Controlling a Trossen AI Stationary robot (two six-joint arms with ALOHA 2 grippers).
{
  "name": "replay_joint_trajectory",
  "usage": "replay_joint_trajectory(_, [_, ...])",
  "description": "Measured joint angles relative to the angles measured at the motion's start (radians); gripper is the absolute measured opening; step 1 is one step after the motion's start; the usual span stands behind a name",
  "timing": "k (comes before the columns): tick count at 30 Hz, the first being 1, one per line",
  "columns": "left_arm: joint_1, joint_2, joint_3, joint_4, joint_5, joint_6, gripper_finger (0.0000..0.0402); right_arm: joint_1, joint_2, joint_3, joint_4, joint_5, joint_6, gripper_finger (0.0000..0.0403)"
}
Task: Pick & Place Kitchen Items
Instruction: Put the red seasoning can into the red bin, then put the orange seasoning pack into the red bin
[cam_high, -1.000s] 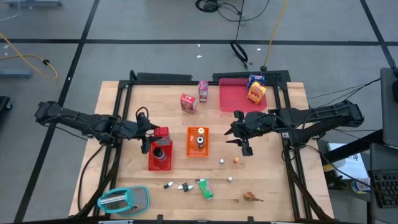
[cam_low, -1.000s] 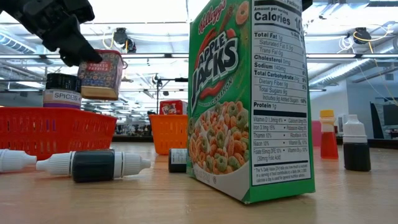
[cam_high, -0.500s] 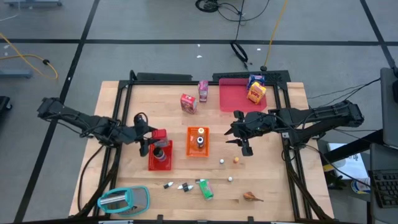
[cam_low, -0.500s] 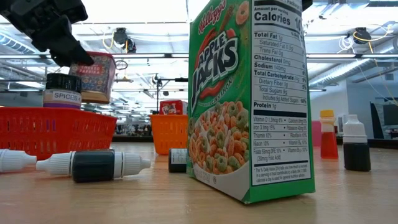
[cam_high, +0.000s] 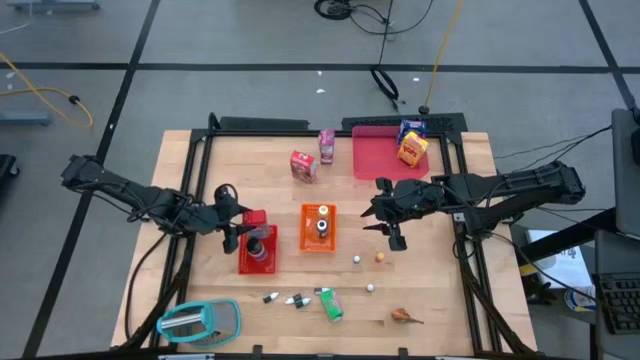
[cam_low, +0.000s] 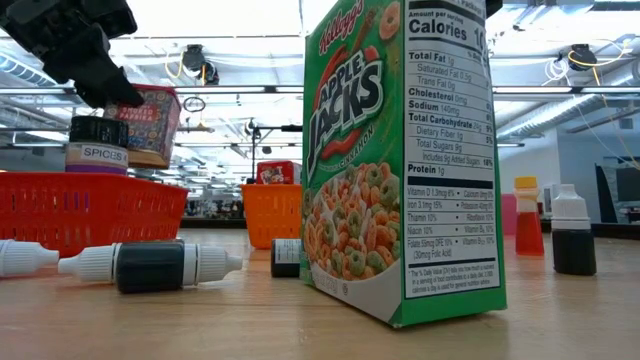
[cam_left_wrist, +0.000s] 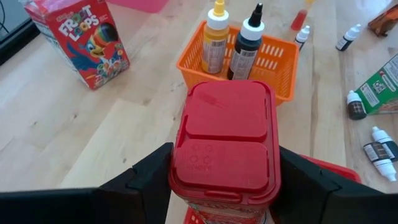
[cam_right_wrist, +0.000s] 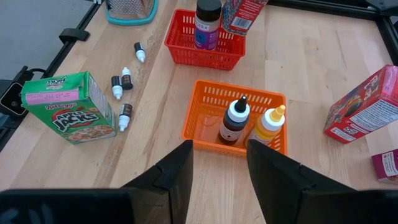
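My left gripper (cam_high: 241, 222) is opening around a small red-lidded jar (cam_left_wrist: 224, 143) with a printed label, over the far end of the red bin (cam_high: 257, 254). In the low view the jar (cam_low: 150, 125) hangs tilted above the bin's rim, beside a dark-capped spice jar (cam_low: 97, 145) standing in the bin. My right gripper (cam_high: 380, 214) is open and holds nothing; it hovers just right of the orange bin (cam_high: 318, 228), which holds a yellow bottle and a dark bottle (cam_right_wrist: 236, 121). My left gripper has the jar between its two fingers (cam_left_wrist: 149, 177), one on each side of the body just below the red lid (cam_left_wrist: 186, 180). The fingers slant down from the table's left. The jar is lifted clear and tilted over the red bin.
A Froot Loops carton (cam_high: 303, 165) and a pink carton (cam_high: 326, 145) stand at the far side. The pink tray (cam_high: 380, 160) carries blue and yellow cartons. Near the front lie the green cereal box (cam_high: 330, 303), tiny bottles (cam_high: 285, 298) and the teal-rimmed oval (cam_high: 200, 320).
My left gripper has carried the red-lidded jar a little toward the near-left, closer to the spice jar in the red bin, and the jar has tipped further over. It is opening around the jar. The right arm has kept still.
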Motion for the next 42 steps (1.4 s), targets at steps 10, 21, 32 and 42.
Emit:
replay_joint_trajectory(10, [0.000,0.000,0.000,-0.004,0.001,-0.015,0.0239,0.000,0.000,0.000,0.000,0.000,0.000,0.0141])
replay_joint_trajectory(21, [0.002,0.027,-0.001,-0.001,-0.007,-0.013,0.0242,0.000,0.000,0.000,0.003,0.000,0.000,0.0141])
replay_joint_trajectory(32, [0.003,0.095,-0.001,0.006,-0.036,-0.023,0.0242,0.000,0.000,0.000,0.015,0.000,0.000,0.0141])
replay_joint_trajectory(42, [0.003,0.099,-0.001,0.051,-0.047,-0.010,0.0299,0.000,0.000,0.000,0.015,0.000,0.000,0.0141])
